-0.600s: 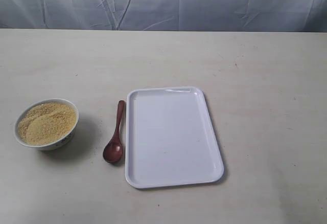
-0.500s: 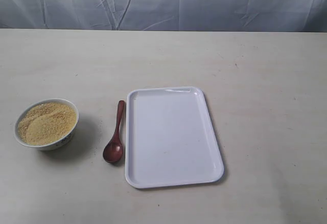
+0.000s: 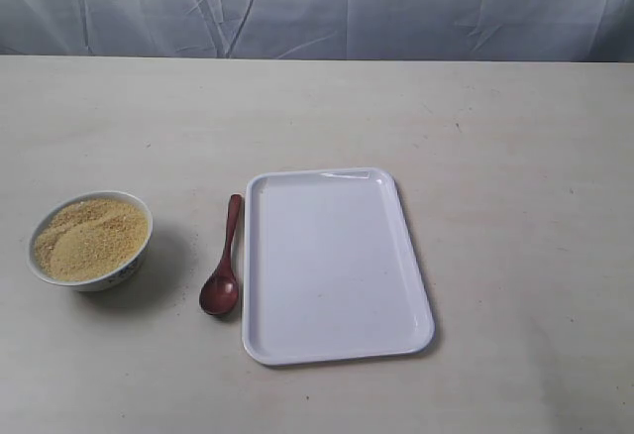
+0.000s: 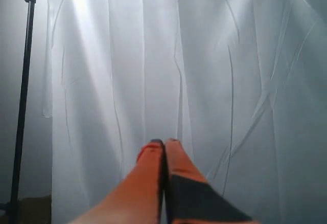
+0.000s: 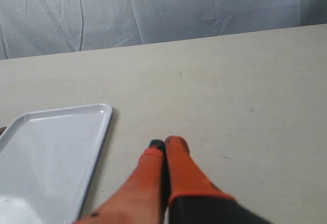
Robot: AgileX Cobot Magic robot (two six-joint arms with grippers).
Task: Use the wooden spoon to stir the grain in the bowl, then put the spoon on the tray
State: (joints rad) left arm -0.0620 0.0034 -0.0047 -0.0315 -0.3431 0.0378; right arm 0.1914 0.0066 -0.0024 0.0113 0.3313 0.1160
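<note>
Fingers pressed together and empty on both left gripper (image 4: 164,142) and right gripper (image 5: 164,143). Wooden spoon (image 3: 226,256) lies flat on table (image 3: 495,157) between bowl (image 3: 116,276) and tray (image 3: 337,266), just beside the tray's rim, apart from the bowl. Grain (image 3: 89,239) fills the bowl. Left gripper faces white curtain (image 4: 230,55); right hangs over table near tray.

Elevated exterior, low right wrist: common tray (image 3: 337,266)

The left gripper (image 4: 163,143) has two slim, tapering orange fingers (image 4: 145,183) with small dark tips and a black panel low on one of them. The right gripper (image 5: 164,144) looks alike: orange fingers, a dark tip, black covering near the base.
</note>
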